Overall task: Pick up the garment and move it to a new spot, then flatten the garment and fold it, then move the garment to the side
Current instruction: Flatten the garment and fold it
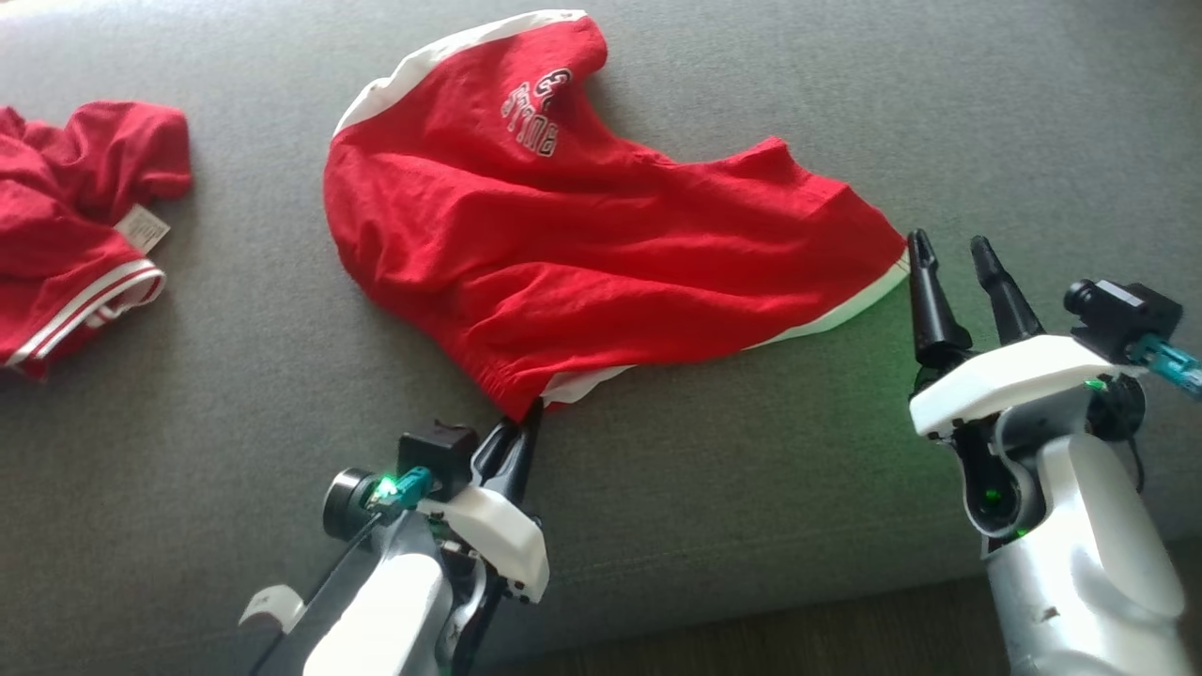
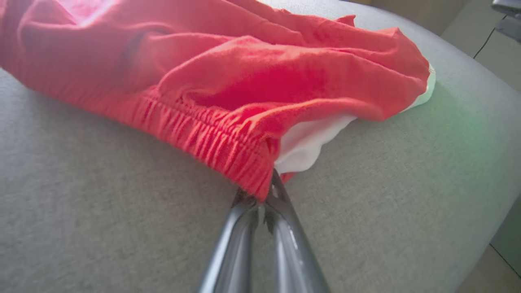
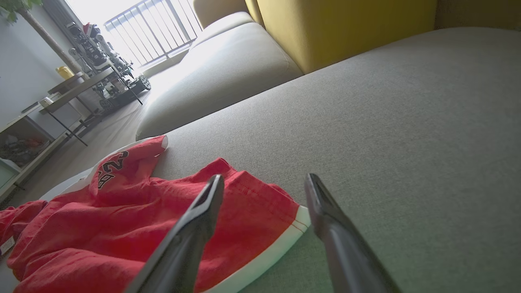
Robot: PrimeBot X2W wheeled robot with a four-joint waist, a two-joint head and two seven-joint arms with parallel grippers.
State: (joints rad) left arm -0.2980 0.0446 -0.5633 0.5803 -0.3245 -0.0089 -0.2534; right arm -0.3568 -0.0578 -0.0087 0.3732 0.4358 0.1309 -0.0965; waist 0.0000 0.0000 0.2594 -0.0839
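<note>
The garment (image 1: 563, 244) is a pair of red shorts with white trim and a printed number, lying rumpled on the grey sofa cushion (image 1: 751, 451). My left gripper (image 1: 528, 413) is shut on the near corner of its elastic waistband; in the left wrist view the two fingers pinch the red hem (image 2: 260, 191) of the garment (image 2: 228, 81). My right gripper (image 1: 950, 249) stands open just right of the white-edged leg hem, apart from it. In the right wrist view its fingers (image 3: 203, 211) frame that hem of the garment (image 3: 260, 203) with nothing between them.
A second red piece of clothing (image 1: 75, 235) with white stripes lies crumpled at the far left of the cushion. The cushion's front edge (image 1: 751, 601) runs beneath my arms. A yellow backrest (image 3: 346, 28) and a further cushion (image 3: 220, 69) lie beyond.
</note>
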